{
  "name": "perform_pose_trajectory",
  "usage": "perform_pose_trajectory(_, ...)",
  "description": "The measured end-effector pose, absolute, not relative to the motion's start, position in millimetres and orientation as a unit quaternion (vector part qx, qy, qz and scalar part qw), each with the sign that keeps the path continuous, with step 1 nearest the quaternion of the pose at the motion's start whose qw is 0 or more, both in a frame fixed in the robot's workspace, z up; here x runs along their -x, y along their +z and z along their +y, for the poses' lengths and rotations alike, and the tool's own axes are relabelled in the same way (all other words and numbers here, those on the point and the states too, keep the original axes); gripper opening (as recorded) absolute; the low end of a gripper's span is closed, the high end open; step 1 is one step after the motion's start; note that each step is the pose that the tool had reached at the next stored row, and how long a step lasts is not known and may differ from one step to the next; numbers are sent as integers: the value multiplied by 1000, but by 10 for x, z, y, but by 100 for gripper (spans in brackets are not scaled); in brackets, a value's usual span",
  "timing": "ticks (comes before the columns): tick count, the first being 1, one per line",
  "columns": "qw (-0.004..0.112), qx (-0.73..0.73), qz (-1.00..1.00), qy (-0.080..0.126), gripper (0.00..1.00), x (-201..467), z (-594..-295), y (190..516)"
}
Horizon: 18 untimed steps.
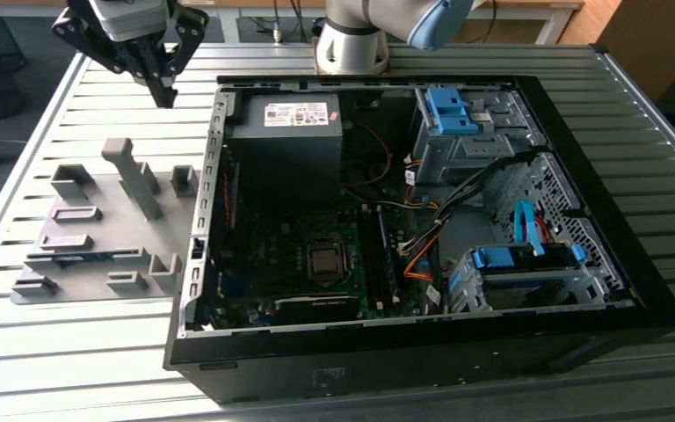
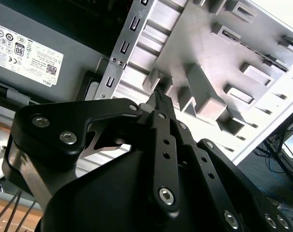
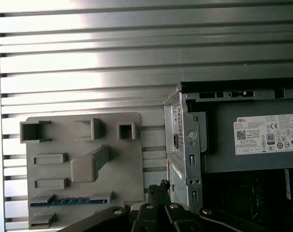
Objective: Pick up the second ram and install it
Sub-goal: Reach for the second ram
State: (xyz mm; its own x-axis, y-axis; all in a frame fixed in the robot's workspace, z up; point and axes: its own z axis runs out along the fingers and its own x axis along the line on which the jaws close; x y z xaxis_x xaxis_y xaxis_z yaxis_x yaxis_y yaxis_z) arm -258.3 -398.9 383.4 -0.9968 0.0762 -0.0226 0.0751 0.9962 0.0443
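Observation:
The second ram [image 1: 85, 257] is a thin blue-green stick lying edge-up in a long slot of the grey fixture plate [image 1: 115, 242] at the exterior view's left; in the first wrist view the ram [image 3: 69, 201] shows as a blue strip in the plate [image 3: 132, 164]. My gripper [image 1: 165, 95] hangs above the table beyond the plate's far end, near the far left corner of the open computer case [image 1: 431, 352]. Its fingers meet at the tips in both wrist views [image 2: 160, 95] [image 3: 158, 186] and hold nothing.
The case lies on its side on a slatted metal table [image 1: 666, 369], motherboard [image 1: 302, 264] facing up, with black memory slots [image 1: 382, 255], a power supply [image 1: 285, 132] and blue drive cages [image 1: 449, 110]. Grey blocks [image 1: 133, 176] rise from the fixture plate. The arm's base [image 1: 355, 44] stands behind the case.

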Motion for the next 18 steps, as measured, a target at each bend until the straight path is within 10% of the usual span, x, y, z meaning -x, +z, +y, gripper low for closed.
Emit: perform_pose_trajectory(18, 12, -38, 999, 22, 11, 2655, -3989, 3833)
